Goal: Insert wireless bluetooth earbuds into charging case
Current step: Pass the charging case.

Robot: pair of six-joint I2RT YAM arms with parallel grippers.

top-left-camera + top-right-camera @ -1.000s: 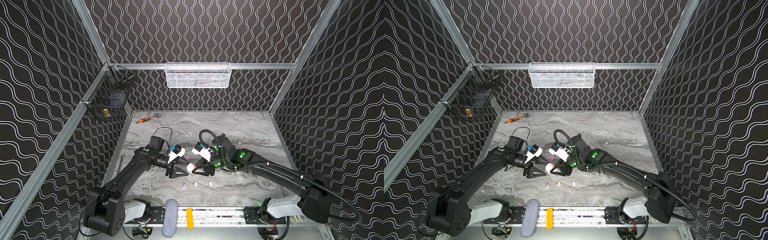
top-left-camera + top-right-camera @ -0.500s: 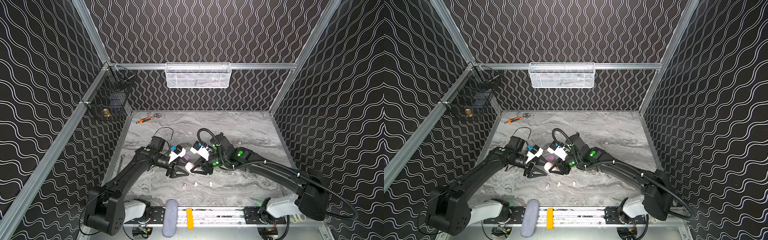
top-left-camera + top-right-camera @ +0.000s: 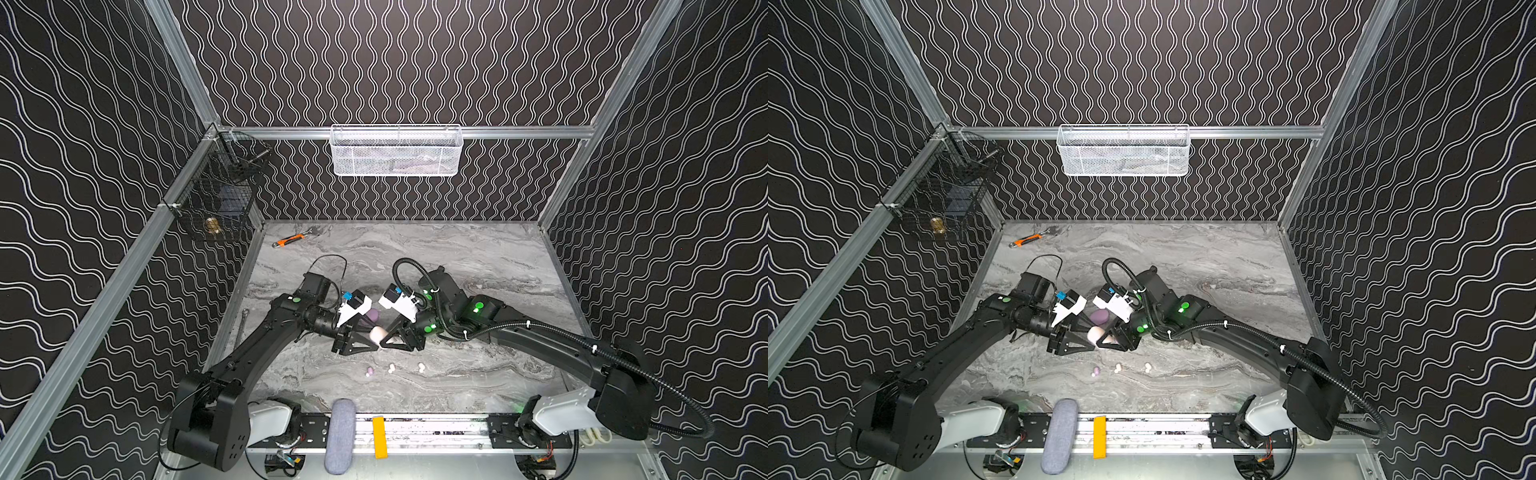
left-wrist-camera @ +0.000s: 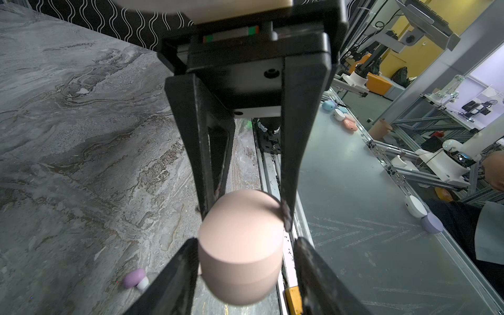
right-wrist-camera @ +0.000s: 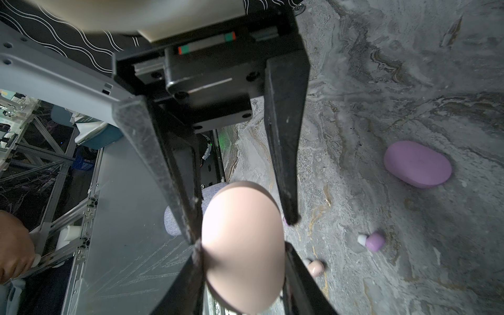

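A cream-pink charging case (image 3: 377, 332) (image 3: 1096, 333) hangs well above the table, closed, between the two arms. My right gripper (image 5: 242, 245) (image 3: 386, 338) is shut on it, with both fingers against its sides. My left gripper (image 4: 245, 240) (image 3: 372, 340) straddles the same case (image 4: 241, 245) from the opposite side. One of its fingers touches the case and a gap shows at the other. A lilac case (image 5: 417, 167) (image 3: 372, 314) lies closed behind them. On the table in front lie a lilac earbud (image 3: 370, 370) (image 4: 135, 278) and two cream earbuds (image 3: 391, 368) (image 3: 421, 367).
An orange-handled wrench (image 3: 291, 240) lies at the back left. A white mesh basket (image 3: 395, 151) hangs on the back wall and a black wire basket (image 3: 220, 195) on the left wall. A grey pad (image 3: 340, 436) and a yellow block (image 3: 379, 436) sit on the front rail.
My left gripper's jaws have narrowed around the cream-pink case. The right gripper has shifted slightly left while keeping its hold on the case.
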